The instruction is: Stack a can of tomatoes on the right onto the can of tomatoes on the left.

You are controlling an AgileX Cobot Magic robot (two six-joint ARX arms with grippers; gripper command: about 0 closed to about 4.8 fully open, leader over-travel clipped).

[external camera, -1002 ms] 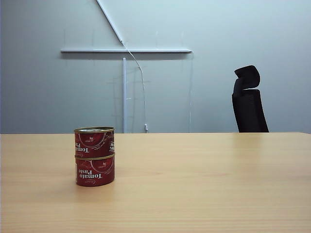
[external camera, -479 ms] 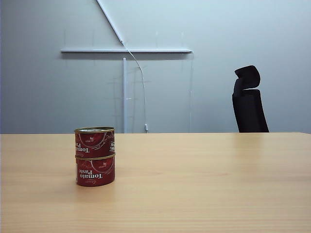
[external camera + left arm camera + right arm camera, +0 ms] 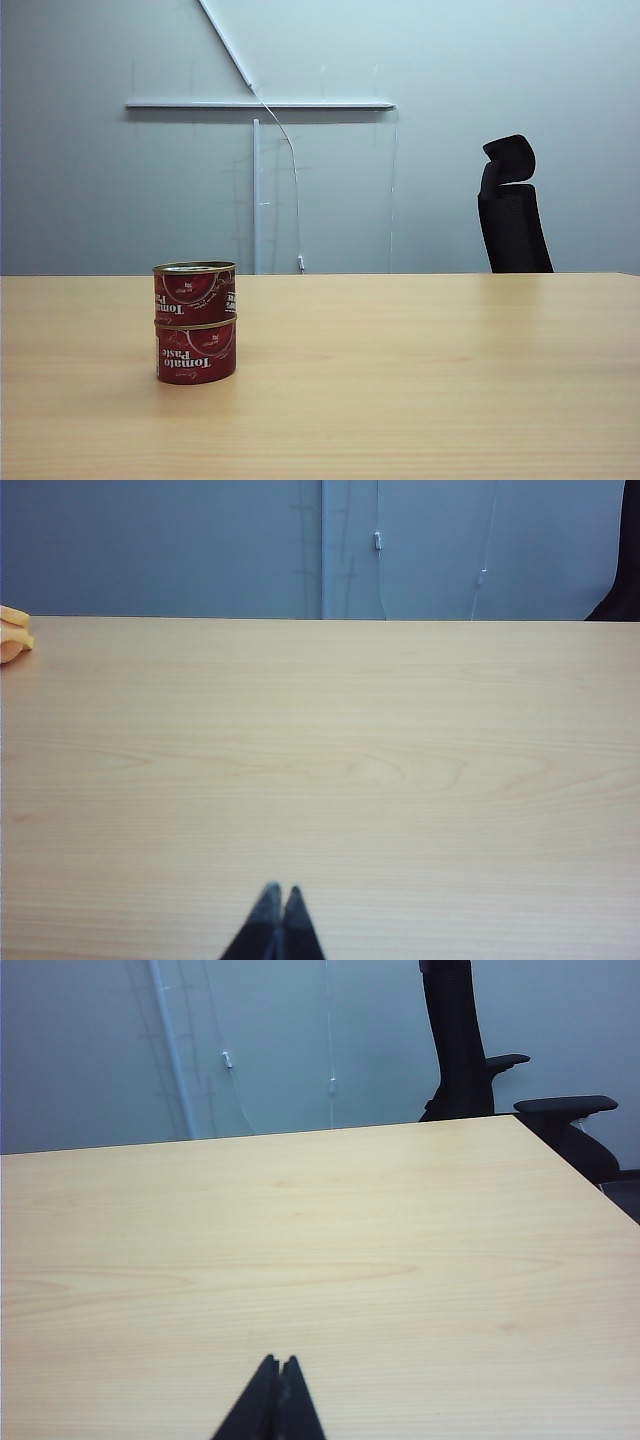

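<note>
1. Tomato cans: two red cans labelled "Tomato Paste" stand as one upright column on the left part of the wooden table [image 3: 420, 380] in the exterior view. The upper can [image 3: 194, 292] sits squarely on the lower can [image 3: 196, 352], rims aligned, with the lower can resting on the tabletop.
2. Label orientation: the lettering on the lower can reads upside down in the exterior view.
3. Left gripper [image 3: 277, 920]: seen only in the left wrist view, its two dark fingertips meet in a point with no gap between them; the jaws are closed and hold nothing. It hangs over bare tabletop, well apart from any can.
4. Right gripper [image 3: 277, 1395]: seen only in the right wrist view, fingertips likewise pressed together, closed and empty, above bare wood near the table's right side.
5. Neither arm appears in the exterior view.
6. Surroundings: a black office chair [image 3: 512, 210] stands behind the far table edge, against a pale grey wall [image 3: 100, 190]. A small orange object [image 3: 14, 635] lies at the margin of the left wrist view; its identity cannot be told.
</note>
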